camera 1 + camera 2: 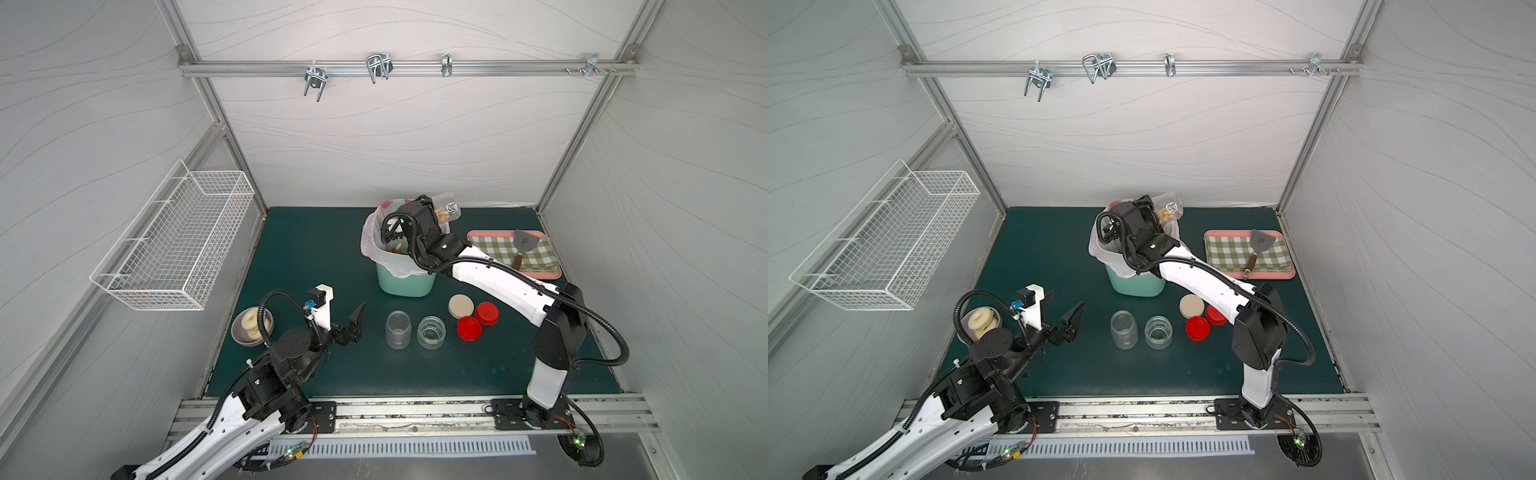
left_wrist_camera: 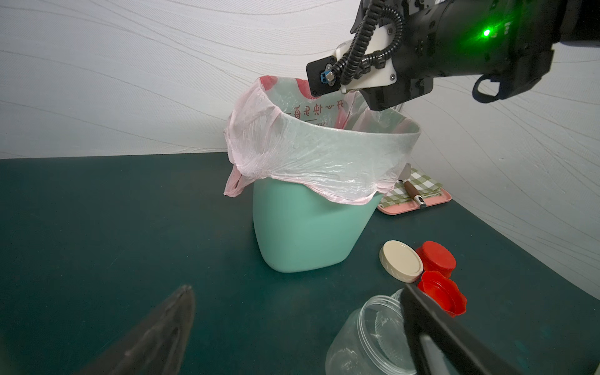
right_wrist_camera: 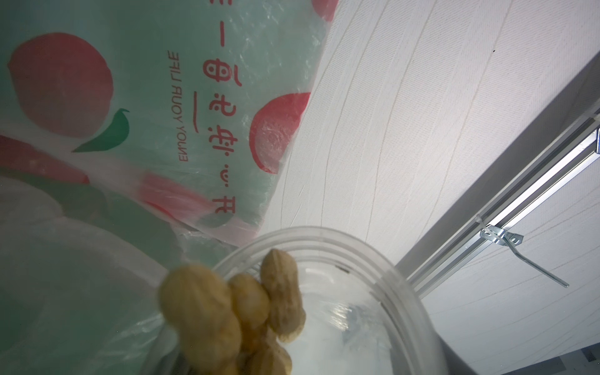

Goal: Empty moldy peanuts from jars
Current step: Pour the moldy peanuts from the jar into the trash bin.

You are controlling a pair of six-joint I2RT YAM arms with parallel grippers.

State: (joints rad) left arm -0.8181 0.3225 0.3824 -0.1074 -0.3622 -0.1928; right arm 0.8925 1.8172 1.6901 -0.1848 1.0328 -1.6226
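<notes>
The surface (image 1: 316,257) is dark teal. The bin (image 1: 405,286) is mint green. Its bag (image 2: 311,149) is translucent pale pink, printed with round red fruit, green leaves and red lettering. The peanuts (image 3: 227,308) are tan. The tall jar (image 1: 398,329), short jar (image 1: 431,331) and tilted jar (image 1: 446,205) are clear. One red lid (image 1: 486,313), another red lid (image 1: 469,328) and a beige lid (image 1: 461,306). The tray (image 1: 544,275) is pink and its cloth (image 1: 494,249) is green-and-white check. The spatula (image 1: 524,241) is grey with a brown handle. The basket (image 1: 178,249) is white wire. The bowl (image 1: 241,338) is mauve and the donuts (image 1: 250,322) are cream.
</notes>
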